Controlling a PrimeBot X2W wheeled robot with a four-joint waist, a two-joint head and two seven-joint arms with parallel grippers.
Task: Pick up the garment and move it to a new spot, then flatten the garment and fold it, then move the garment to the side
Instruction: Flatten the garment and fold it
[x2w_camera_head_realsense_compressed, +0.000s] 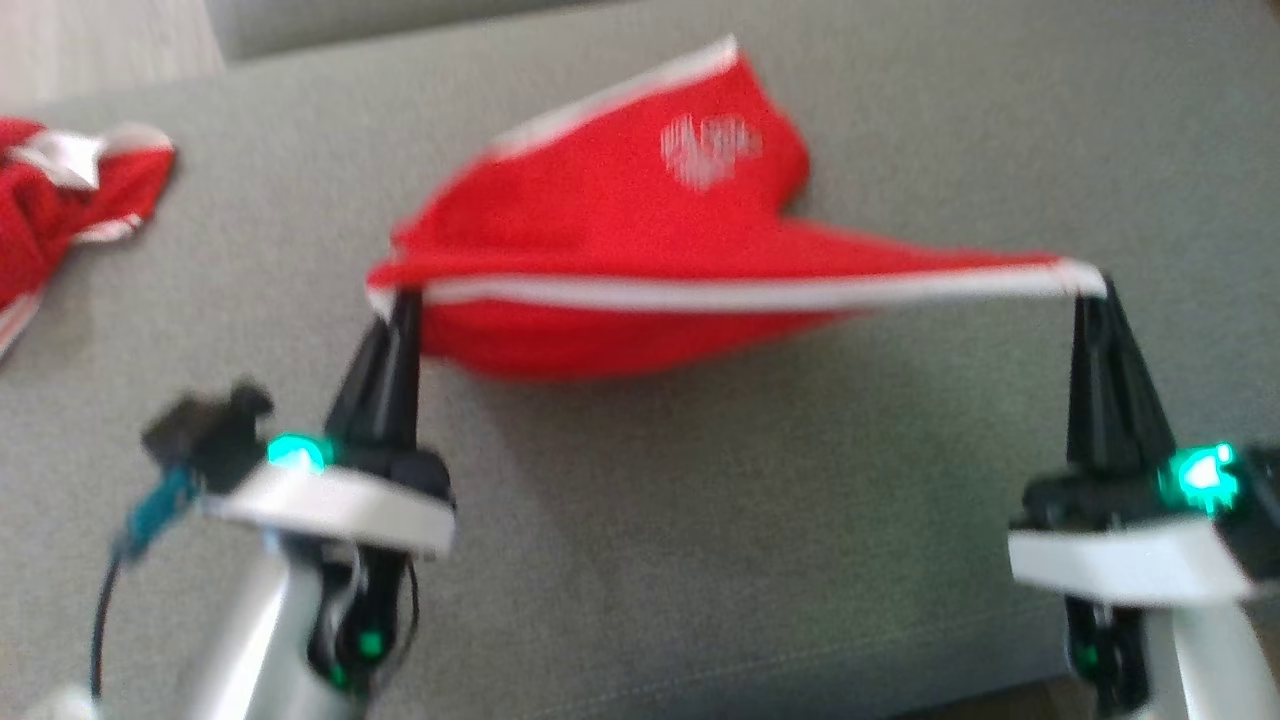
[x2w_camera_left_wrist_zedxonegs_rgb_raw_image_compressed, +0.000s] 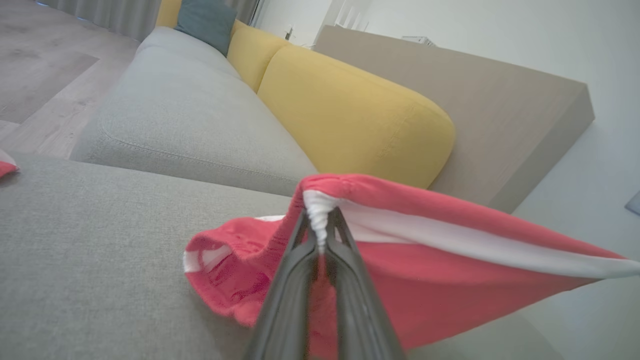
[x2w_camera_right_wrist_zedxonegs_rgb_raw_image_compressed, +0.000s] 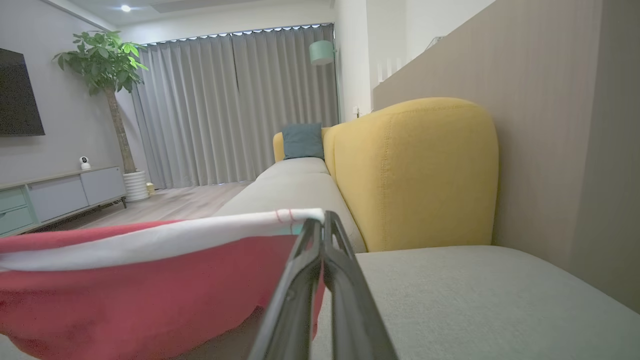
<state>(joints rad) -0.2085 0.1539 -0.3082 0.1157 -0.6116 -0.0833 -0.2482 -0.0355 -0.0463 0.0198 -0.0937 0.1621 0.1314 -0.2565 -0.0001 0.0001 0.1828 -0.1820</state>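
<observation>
**A:** What does the left gripper (x2w_camera_head_realsense_compressed: 404, 298) have?
**B:** It is clamped tight on the white trim (x2w_camera_head_realsense_compressed: 740, 295) at 1 end of the red garment (x2w_camera_head_realsense_compressed: 620, 220), fingers pointing away from the robot.
**A:** And the right gripper (x2w_camera_head_realsense_compressed: 1088, 295)?
**B:** It is pinched closed on the same trim at the other end. The trim runs taut between the 2 grippers.
**A:** Where is the rest of the garment?
**B:** It sags below the trim. Beyond it, the part with the white print (x2w_camera_head_realsense_compressed: 705, 150) spreads over the grey sofa seat (x2w_camera_head_realsense_compressed: 700, 520).
**A:** Further out?
**B:** A 2nd garment (x2w_camera_head_realsense_compressed: 70, 190), red and white, lies crumpled well to the left. Yellow back cushions (x2w_camera_left_wrist_zedxonegs_rgb_raw_image_compressed: 350, 110) stand behind the seat.
</observation>
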